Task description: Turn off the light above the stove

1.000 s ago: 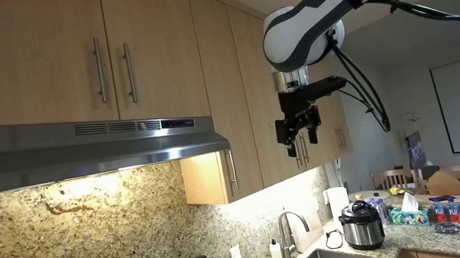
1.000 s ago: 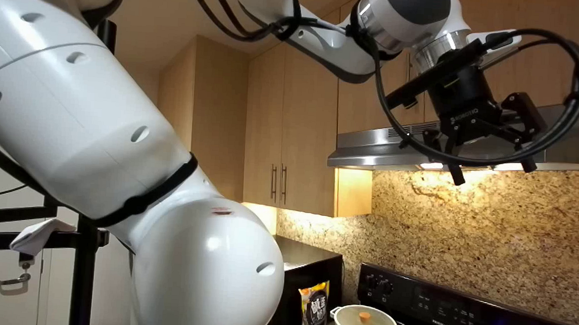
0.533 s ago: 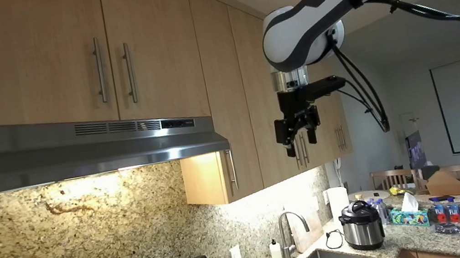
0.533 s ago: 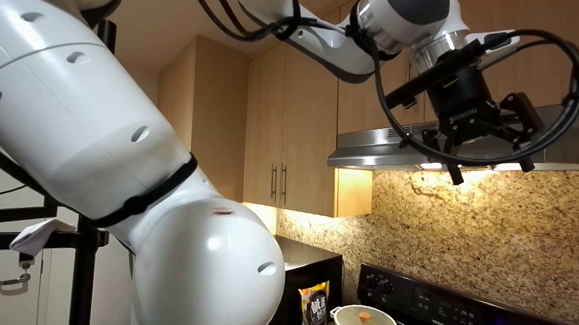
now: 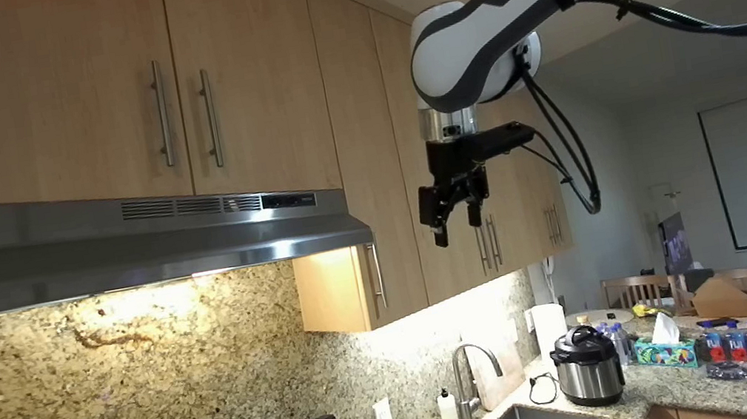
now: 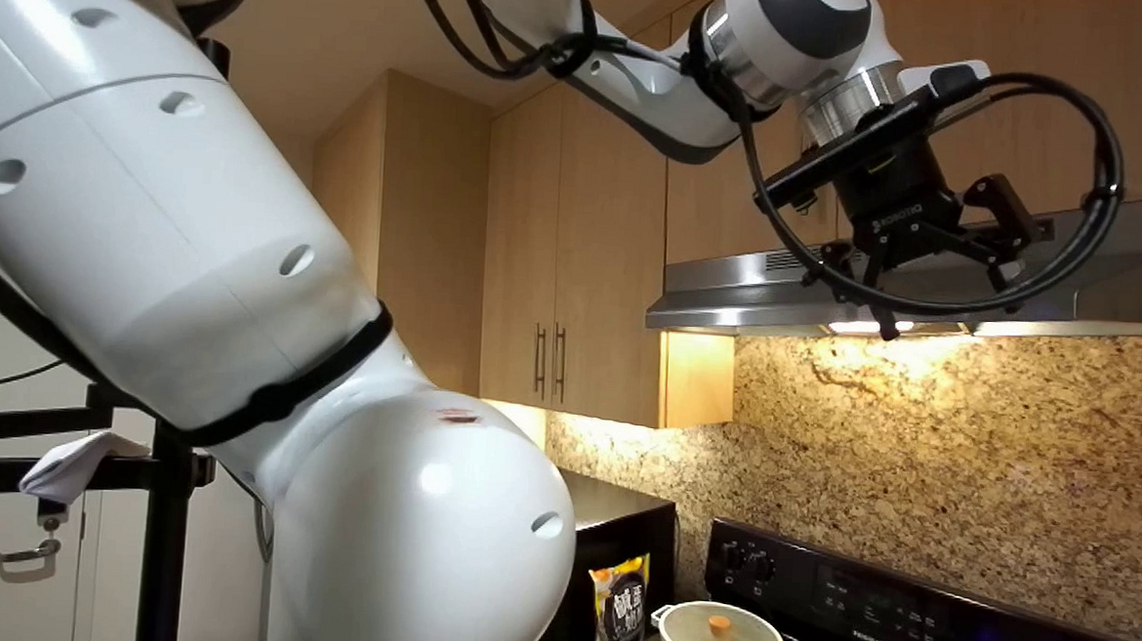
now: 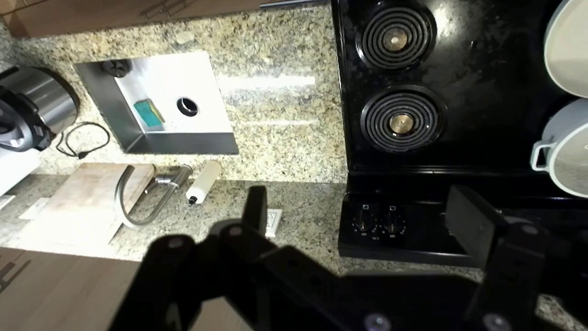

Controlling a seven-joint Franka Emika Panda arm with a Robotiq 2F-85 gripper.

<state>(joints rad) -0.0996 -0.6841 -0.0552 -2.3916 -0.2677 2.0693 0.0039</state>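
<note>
The range hood (image 5: 148,253) is a steel unit under the wooden cabinets, also seen in an exterior view (image 6: 728,304). Its light (image 6: 869,326) is lit and brightens the granite wall below. A dark control panel (image 5: 288,200) is on the hood's front, near its right end; it also shows partly beside my gripper in an exterior view (image 6: 1047,228). My gripper (image 5: 457,226) points down, right of the hood and apart from it in that image. In an exterior view the gripper (image 6: 948,316) overlaps the hood. In the wrist view the fingers (image 7: 358,197) are wide apart, nothing between them.
Below are the black stove (image 7: 399,82), with a pot (image 7: 569,151) on it, and the sink (image 7: 161,101) with its faucet (image 7: 151,202). Wall cabinets (image 5: 361,129) are close to the arm. A cable loop (image 6: 1105,192) hangs around the gripper.
My gripper has moved left and slightly up in both exterior views, bringing it nearer the hood in one of them. It stays open. The hood light stays lit.
</note>
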